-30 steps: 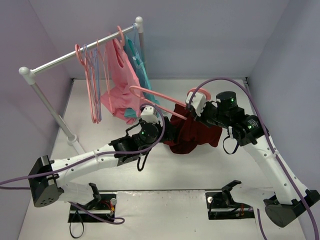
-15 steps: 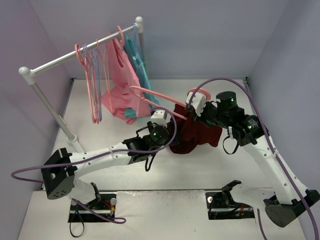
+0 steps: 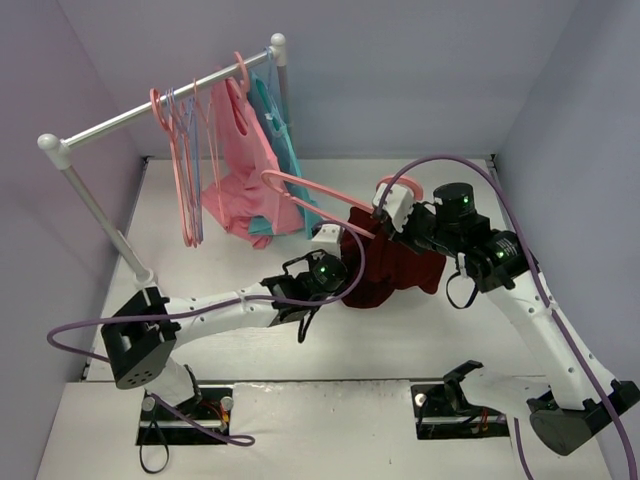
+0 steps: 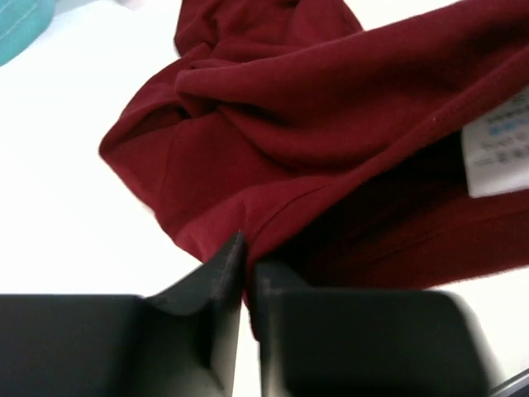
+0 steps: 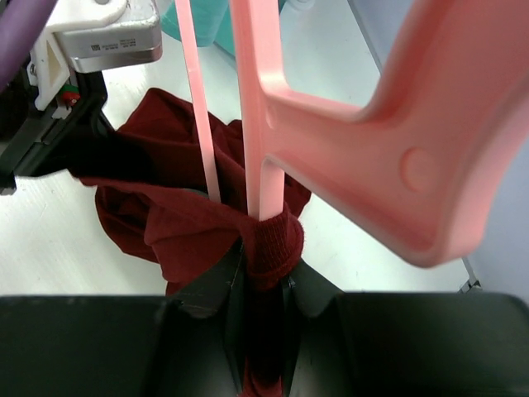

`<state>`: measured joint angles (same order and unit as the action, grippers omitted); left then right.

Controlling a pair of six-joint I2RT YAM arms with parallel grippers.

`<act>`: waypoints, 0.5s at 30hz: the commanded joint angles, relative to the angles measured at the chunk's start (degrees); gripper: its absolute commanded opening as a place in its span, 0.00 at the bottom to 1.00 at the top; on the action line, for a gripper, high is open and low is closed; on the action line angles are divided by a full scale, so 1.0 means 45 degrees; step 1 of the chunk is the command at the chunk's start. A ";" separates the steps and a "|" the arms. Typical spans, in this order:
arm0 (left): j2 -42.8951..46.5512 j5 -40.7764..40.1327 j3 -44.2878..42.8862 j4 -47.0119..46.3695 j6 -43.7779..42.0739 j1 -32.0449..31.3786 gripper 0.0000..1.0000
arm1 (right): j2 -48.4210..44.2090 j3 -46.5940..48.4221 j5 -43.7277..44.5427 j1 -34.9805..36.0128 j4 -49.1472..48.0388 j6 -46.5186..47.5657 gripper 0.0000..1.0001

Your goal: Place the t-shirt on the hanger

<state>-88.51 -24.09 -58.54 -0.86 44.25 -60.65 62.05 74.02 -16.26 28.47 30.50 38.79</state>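
Soft, light t-shirt [image 3: 395, 268] hanging bunched from the stiff hanger [image 3: 300, 185], lower folds on the table [image 3: 200, 260]; right gripper [image 5: 263, 281] clamps cloth wrapped round a hanger bar, while left gripper [image 4: 246, 265] pinches the hem, probably the best edge for spreading it.

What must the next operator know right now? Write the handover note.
Left gripper: shut on an edge of the t-shirt.
Right gripper: shut on the hanger, raised, with shirt fabric bunched round the bar it grips.
Rest of the shirt droops onto the table.
Done: both things gripped.
Left: work the hanger through the shirt so it sits across both shoulders.
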 commanded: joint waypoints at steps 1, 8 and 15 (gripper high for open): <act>0.1066 0.0196 -0.0469 0.0280 -0.0438 0.1343 0.00 | -0.0387 0.0341 0.0194 -0.0080 -0.0899 -0.0165 0.00; 0.3231 0.1379 -0.2191 0.3110 -0.3802 0.4320 0.00 | -0.1002 -0.0138 0.0107 -0.0086 -0.0831 -0.0220 0.00; 0.2885 0.1999 -0.5656 0.5438 -0.5699 0.5770 0.00 | -0.1207 -0.0078 -0.0274 -0.0096 -0.0646 -0.0179 0.00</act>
<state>-76.27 -15.92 -75.62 17.60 27.14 -37.40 56.67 73.17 -17.50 28.47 28.18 37.17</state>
